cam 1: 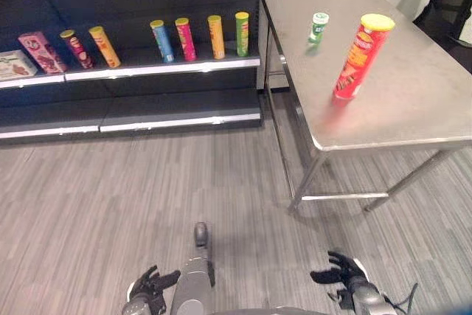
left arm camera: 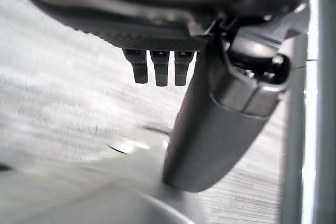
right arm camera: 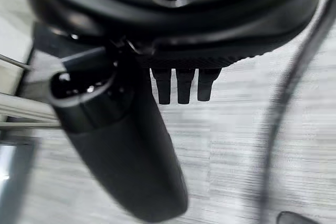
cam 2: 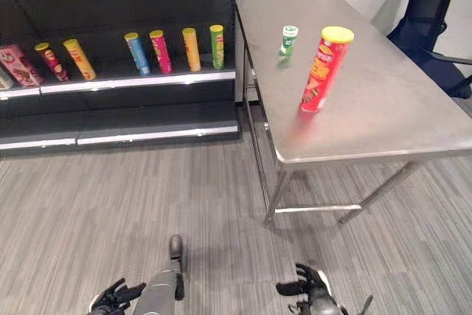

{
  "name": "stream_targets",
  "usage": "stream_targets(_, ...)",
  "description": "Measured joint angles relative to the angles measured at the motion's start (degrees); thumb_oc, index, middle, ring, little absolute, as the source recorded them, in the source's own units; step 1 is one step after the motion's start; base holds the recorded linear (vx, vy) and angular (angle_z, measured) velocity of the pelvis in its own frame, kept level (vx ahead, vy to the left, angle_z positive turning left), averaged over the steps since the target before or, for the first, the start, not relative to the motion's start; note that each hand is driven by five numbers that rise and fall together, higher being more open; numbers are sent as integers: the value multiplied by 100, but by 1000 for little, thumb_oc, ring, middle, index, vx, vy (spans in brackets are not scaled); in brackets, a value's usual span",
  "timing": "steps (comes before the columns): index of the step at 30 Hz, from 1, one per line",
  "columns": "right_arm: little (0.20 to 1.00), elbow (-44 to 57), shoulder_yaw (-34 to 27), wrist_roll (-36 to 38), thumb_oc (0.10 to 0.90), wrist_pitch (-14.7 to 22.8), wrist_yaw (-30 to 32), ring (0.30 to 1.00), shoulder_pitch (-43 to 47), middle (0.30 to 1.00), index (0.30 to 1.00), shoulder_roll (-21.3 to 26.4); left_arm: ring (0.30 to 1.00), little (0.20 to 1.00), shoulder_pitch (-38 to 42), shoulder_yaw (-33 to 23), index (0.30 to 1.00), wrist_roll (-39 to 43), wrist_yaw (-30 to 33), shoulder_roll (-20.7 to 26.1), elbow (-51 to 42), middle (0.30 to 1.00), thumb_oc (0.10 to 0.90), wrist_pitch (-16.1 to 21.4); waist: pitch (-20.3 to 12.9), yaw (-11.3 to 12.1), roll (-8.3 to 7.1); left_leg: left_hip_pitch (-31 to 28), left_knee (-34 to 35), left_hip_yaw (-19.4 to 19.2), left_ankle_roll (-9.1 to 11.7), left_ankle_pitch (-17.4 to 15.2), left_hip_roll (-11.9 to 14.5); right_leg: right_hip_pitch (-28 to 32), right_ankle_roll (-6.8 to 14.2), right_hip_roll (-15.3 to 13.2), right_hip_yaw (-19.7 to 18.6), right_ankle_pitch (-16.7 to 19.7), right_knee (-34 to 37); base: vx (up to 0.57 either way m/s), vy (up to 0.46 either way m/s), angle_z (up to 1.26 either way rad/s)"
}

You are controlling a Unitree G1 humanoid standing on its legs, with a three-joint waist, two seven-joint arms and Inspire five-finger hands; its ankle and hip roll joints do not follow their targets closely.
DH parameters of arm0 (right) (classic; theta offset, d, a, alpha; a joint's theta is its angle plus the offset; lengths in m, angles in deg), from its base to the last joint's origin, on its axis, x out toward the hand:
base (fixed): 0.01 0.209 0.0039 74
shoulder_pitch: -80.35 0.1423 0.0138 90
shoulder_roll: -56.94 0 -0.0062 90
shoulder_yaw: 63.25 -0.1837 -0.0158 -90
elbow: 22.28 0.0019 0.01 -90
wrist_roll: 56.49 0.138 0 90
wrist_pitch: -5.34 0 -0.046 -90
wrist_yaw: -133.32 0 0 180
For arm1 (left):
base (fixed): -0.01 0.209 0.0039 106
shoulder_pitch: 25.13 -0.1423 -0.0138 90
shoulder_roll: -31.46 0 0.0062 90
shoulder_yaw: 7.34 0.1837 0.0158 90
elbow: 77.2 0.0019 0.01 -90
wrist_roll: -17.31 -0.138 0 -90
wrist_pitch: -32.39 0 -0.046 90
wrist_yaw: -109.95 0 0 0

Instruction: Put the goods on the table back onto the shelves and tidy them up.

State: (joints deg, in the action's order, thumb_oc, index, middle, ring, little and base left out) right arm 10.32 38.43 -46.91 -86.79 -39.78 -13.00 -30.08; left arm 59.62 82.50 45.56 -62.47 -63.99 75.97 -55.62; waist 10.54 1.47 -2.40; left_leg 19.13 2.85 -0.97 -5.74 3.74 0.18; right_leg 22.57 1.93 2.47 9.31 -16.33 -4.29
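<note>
At the shelf's left end, a flat pale box is cut off by the frame edge. Both dark hands hang low over the grey floor, the left hand and right hand each empty with fingers loosely spread. On the steel table a tall red crisp tube with a yellow lid stands upright, a small green-and-white can near it. Coloured tubes line the black shelf.

The flat box at the shelf's far left is cut off by the picture's edge, and so is the black chair past the table. The print on the small green bottle is way too tiny to make out.
</note>
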Motion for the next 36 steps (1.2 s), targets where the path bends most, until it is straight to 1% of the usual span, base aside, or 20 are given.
stream_targets(1, 900, -57, 2, -1, 800, -48, -19, 900, -121, 900, 900, 12, 900, 900, -183, 6, 900, 69, 30, -72, 35, 900, 800, -10, -61, 66, 178, -308, 119, 68, -548, -86, -37, 206, 116, 219, -325, -33, -161, 385, 211, -69)
stream_targets(2, 900, -70, -39, -10, 800, -37, 1, 900, -107, 900, 900, -180, 900, 900, -150, 14, 900, 70, 40, -7, 21, 900, 800, -18, -1, 10, 61, -389, 66, 290, -862, 755, 11, 61, 287, 131, -423, -247, -782, 512, 342, -66)
stream_targets(3, 900, -103, -68, -16, 800, 3, -39, 900, -116, 900, 900, -322, 900, 900, -160, 8, 900, 72, 53, 31, 28, 900, 800, -54, 2, 4, -72, -591, 145, 385, -805, 1089, 12, -77, 122, -36, -456, -550, -908, 355, 274, -92)
stream_targets(4, 900, -101, -107, -17, 800, 101, -67, 900, -21, 900, 900, -351, 900, 900, -158, -22, 900, 80, 43, -27, 37, 900, 800, -95, 19, -25, -18, -839, 227, 545, -774, 1396, 124, -295, 133, -174, -605, -635, -927, 442, 363, -109)
stream_targets(5, 900, -6, -111, -21, 800, 177, -63, 900, -17, 900, 900, -349, 900, 900, -109, -26, 900, 64, 51, -16, 77, 900, 800, -118, -27, -84, -5, -975, 121, 314, -561, 1214, 230, -501, 288, -354, -723, -503, -367, 266, 273, -112)
stream_targets(6, 900, 21, -97, -21, 800, 181, -30, 900, 68, 900, 900, -376, 900, 900, 7, -21, 900, 59, 46, 53, 75, 900, 800, -85, -80, -84, -103, -842, -167, 5, -279, 1025, 142, -770, 288, -560, -724, 101, -30, 222, 283, -46)
stream_targets(7, 900, -51, -95, -24, 800, 106, -19, 900, 20, 900, 900, -373, 900, 900, 312, 1, 900, 40, 30, 122, 136, 900, 800, -66, -137, -194, -104, -881, -427, -219, 194, 698, 111, -731, 287, -666, -543, 96, -280, 179, 278, -20)
stream_targets(8, 900, -138, -98, -26, 800, 27, -27, 900, 24, 900, 900, -347, 900, 900, 485, 39, 900, 37, 20, 108, 138, 900, 800, -27, -155, -184, -59, -972, -414, -225, 416, 646, 99, -830, 375, -672, -536, 80, -602, 120, 262, 3)
stream_targets(11, 900, -500, -117, -20, 800, -55, -36, 900, 56, 900, 900, -393, 900, 900, 827, 235, 900, 31, -1, 161, 128, 900, 800, 23, -151, -262, 54, -1434, -78, -328, 354, 643, 153, -1787, 734, -820, -554, 377, -2903, 31, 220, -5)
stream_targets(13, 900, -572, -257, -4, 800, 19, -22, 900, 58, 900, 900, -422, 900, 900, 911, 249, 900, 21, 3, 197, 108, 900, 800, 34, -101, -297, 123, -1686, 69, -425, 245, 497, 158, -2486, 636, -1166, -265, 292, -3724, 60, 108, -24)
stream_targets(15, 900, -571, -578, 10, 800, 125, 46, 900, 231, 900, 900, -259, 900, 900, 1028, 275, 900, 14, 52, 148, 142, 900, 800, 36, -9, -442, 274, -1885, 230, -523, 219, 417, 229, -3016, 593, -1712, 572, 267, -2973, 93, 10, -26)
stream_targets(16, 900, -644, -649, 29, 800, 120, 88, 900, 282, 900, 900, -250, 900, 900, 1038, 303, 900, 14, 43, 151, 130, 900, 800, 50, 27, -458, 305, -1915, 229, -539, 292, 367, 286, -3072, 666, -1744, 909, 318, -2203, 25, -8, -15)
stream_targets(17, 900, -771, -467, -165, 800, 143, 101, 900, 309, 900, 900, -168, 900, 900, 1043, 347, 900, -258, 17, 168, 221, 900, 800, 65, 54, -442, 310, -1931, 228, -569, 397, 334, 346, -3022, 713, -1651, 1013, 498, -1168, -21, 17, 7)
stream_targets(18, 900, -832, -342, -250, 800, 100, 102, 900, 310, 900, 900, -154, 900, 900, 1051, 370, 900, -408, 33, 214, 284, 900, 800, 33, 72, -490, 284, -1997, 228, -542, 433, 343, 360, -2814, 667, -1525, 946, 1274, -662, 75, -24, 12)
stream_targets(19, 900, -955, -419, -231, 800, -36, 105, 900, 194, 900, 900, -161, 900, 900, 966, 387, 900, -401, 67, 138, 187, 900, 800, -74, 87, -418, 290, -2126, 227, -636, 533, 324, 474, -2590, 466, -1329, 872, 1648, -302, 76, -26, -12)
stream_targets(20, 900, -994, -485, -195, 800, -40, 106, 900, 164, 900, 900, -167, 900, 900, 777, 374, 900, -386, 66, 86, 149, 900, 800, -73, 78, -332, 322, -2203, 227, -796, 641, 255, 581, -2467, 410, -1166, 789, 1696, -75, 157, -52, -45)
stream_targets(22, 900, -1047, -556, -124, 800, -3, 100, 900, 179, 900, 900, -158, 900, 900, 517, 374, 900, -388, 29, -21, 201, 900, 800, -67, 13, -358, 453, -2257, 205, -902, 979, 142, 796, -2290, 331, -940, 846, 1766, 228, 108, -53, -29)
stream_targets(24, 900, -1306, -610, -44, 800, -25, 97, 900, 109, 900, 900, -161, 900, 900, 474, 384, 900, -406, -5, -134, 262, 900, 800, -76, -48, -393, 443, -2292, 179, -838, 1096, 85, 882, -2010, 309, -805, 944, 1838, 547, 98, -48, 22)
stream_targets(30, 900, -1372, -673, 1, 800, -33, 88, 900, -76, 900, 900, -158, 900, 900, 271, 415, 900, -470, -83, -138, 258, 900, 800, -75, -290, -332, 345, -2390, 227, -845, 1172, 4, 877, -1778, 336, -790, 948, 1880, 844, 65, -44, 5)
stream_targets(36, 900, -1310, -654, 1, 800, -17, 73, 900, -77, 900, 900, -159, 900, 900, 243, 439, 900, -716, -104, -96, 267, 900, 800, -75, -423, -318, 448, -2433, 219, -836, 1132, -28, 771, -1706, 400, -845, 931, 1902, 882, -47, -48, 1)
